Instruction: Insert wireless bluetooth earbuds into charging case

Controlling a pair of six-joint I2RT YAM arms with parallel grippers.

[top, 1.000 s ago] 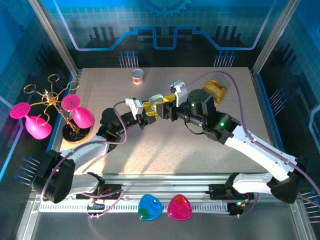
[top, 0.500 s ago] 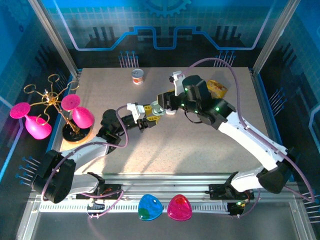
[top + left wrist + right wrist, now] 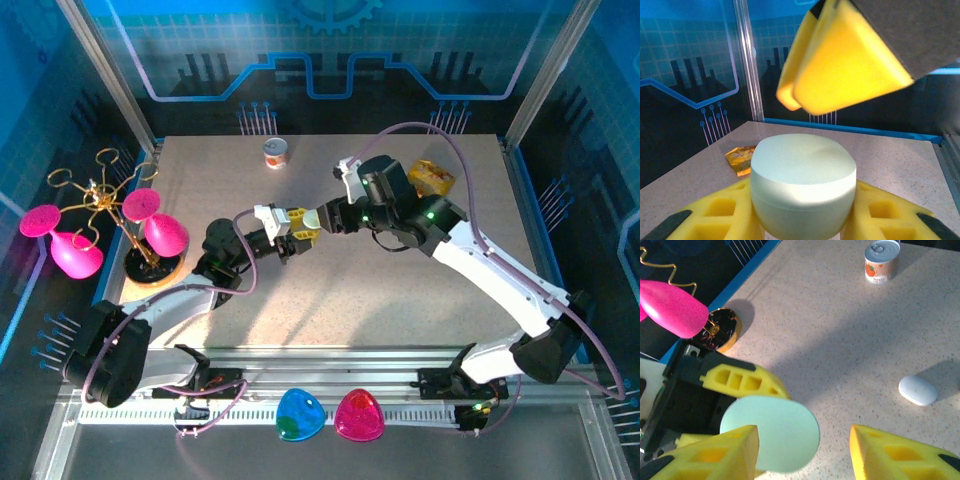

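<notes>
Charging case [image 3: 802, 182] clamped in left gripper [image 3: 802, 217], underside cut off; right gripper [image 3: 802, 440] apart beside it

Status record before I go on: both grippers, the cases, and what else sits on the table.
left gripper: shut on pale green case, lid closed
right gripper: open, fingers above and beside that case, not clamping
white case: lying on table, apart from both grippers
can: upright, far side
orange packet: far right
glass stand: left edge, pink glasses hung on it
</notes>
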